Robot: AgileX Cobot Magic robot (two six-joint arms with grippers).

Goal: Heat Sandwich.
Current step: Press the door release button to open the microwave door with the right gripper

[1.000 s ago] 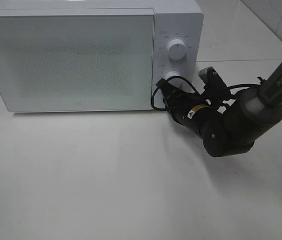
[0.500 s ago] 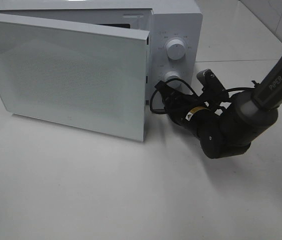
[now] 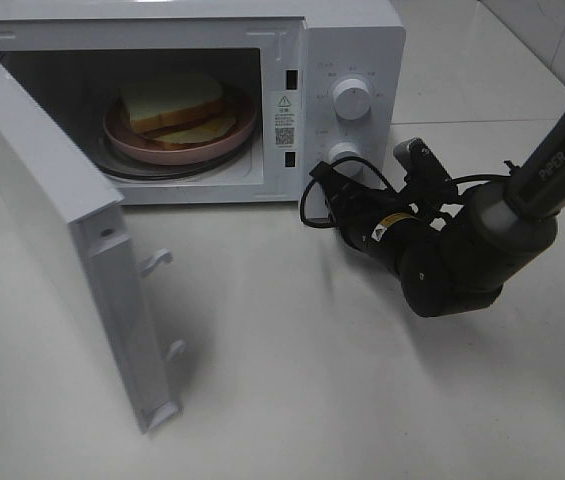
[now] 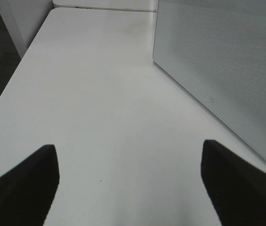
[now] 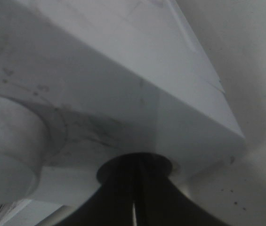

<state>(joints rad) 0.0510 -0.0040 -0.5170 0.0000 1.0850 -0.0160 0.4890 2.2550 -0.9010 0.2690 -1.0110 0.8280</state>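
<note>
Sandwich: the sandwich (image 3: 177,108) is lying as pale yellow bread slices on a round pink plate (image 3: 122,140), inside the open cavity of the white microwave (image 3: 357,35), in the upper left of the exterior high view.
Door: the microwave door (image 3: 52,220) is standing swung wide open, running down the left side of the frame toward the lower left; in the left wrist view its speckled face (image 4: 217,61) is filling the upper right.
Right pincer: the right gripper (image 3: 330,183) is pointing at the control panel just below the lower knob (image 3: 345,153), jaws pressed together on nothing. In the right wrist view its dark tip (image 5: 135,174) is sitting at the panel's bottom edge; I cannot tell whether it is touching.
Sandwich against right pincer: the sandwich is sitting up and to the left of it, well apart, with the cavity's right wall between them.
Left pincer: the left gripper (image 4: 130,183) is hanging over bare white table (image 4: 100,94), its fingers (image 4: 24,188) spread wide apart and holding nothing; it is not showing in the exterior high view.
</note>
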